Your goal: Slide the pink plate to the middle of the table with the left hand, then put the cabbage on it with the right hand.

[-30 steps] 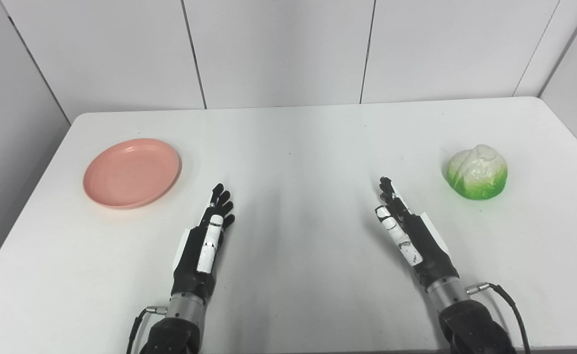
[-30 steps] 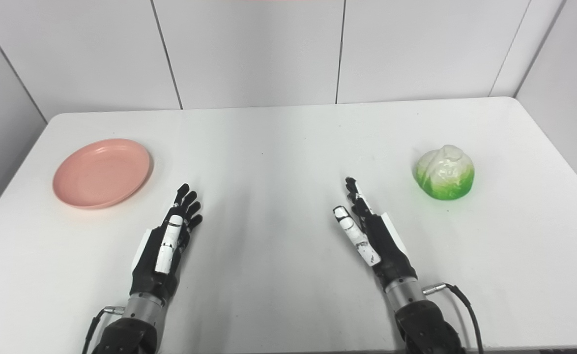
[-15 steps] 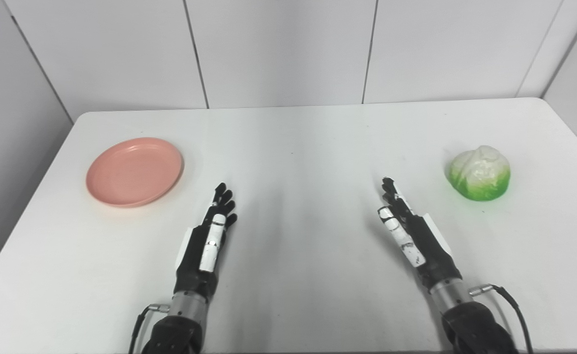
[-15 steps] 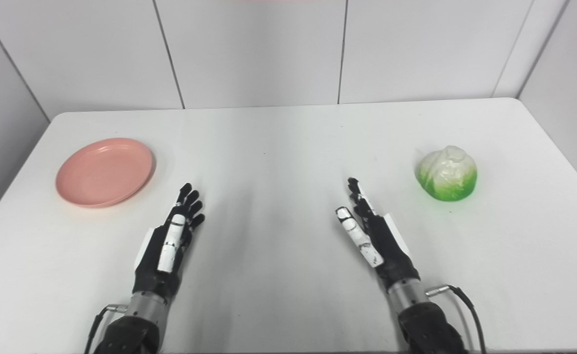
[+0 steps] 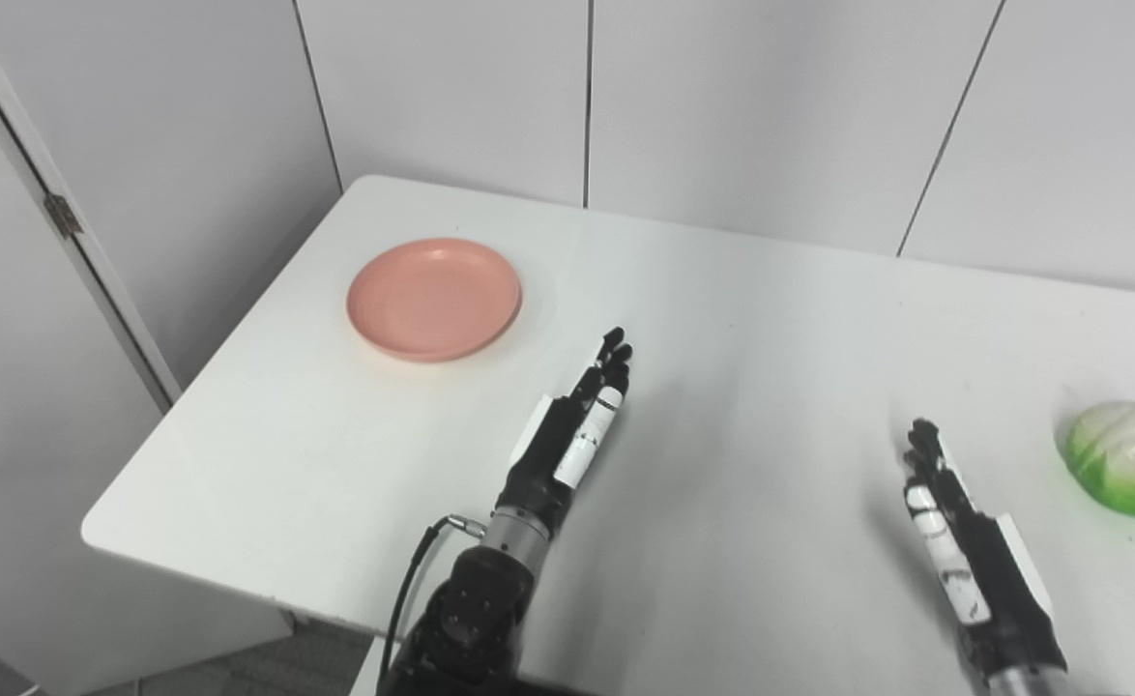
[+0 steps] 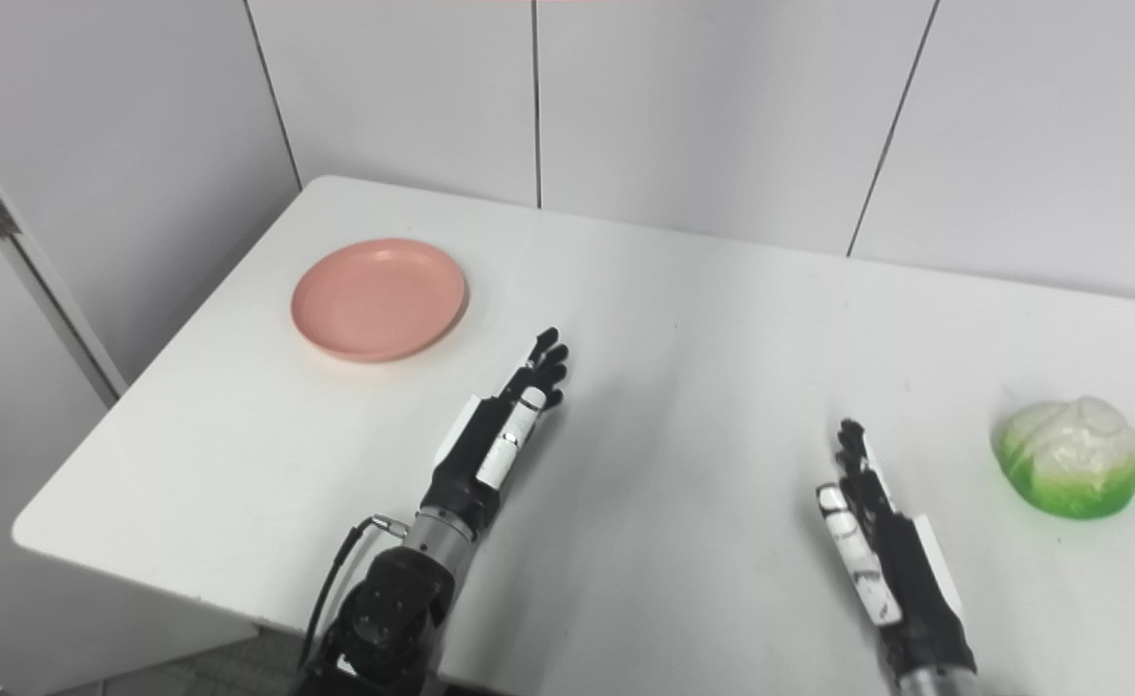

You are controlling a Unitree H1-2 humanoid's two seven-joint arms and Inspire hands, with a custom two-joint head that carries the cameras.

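The pink plate (image 5: 433, 299) lies empty near the table's left end. The green and white cabbage (image 6: 1070, 471) sits on the table at the right. My left hand (image 5: 577, 431) is open, fingers stretched out flat over the table, a short way to the right of and nearer than the plate, not touching it. My right hand (image 6: 877, 541) is open, fingers straight, left of and nearer than the cabbage, apart from it. Both hands hold nothing.
The white table (image 5: 742, 319) has its left edge and near left corner in view, with floor below. Grey wall panels stand behind the table, and a door with a hinge (image 5: 62, 215) at the left.
The whole picture has shifted: the camera has turned to the left. Plate and cabbage lie where they were. The left hand has reached a little further forward.
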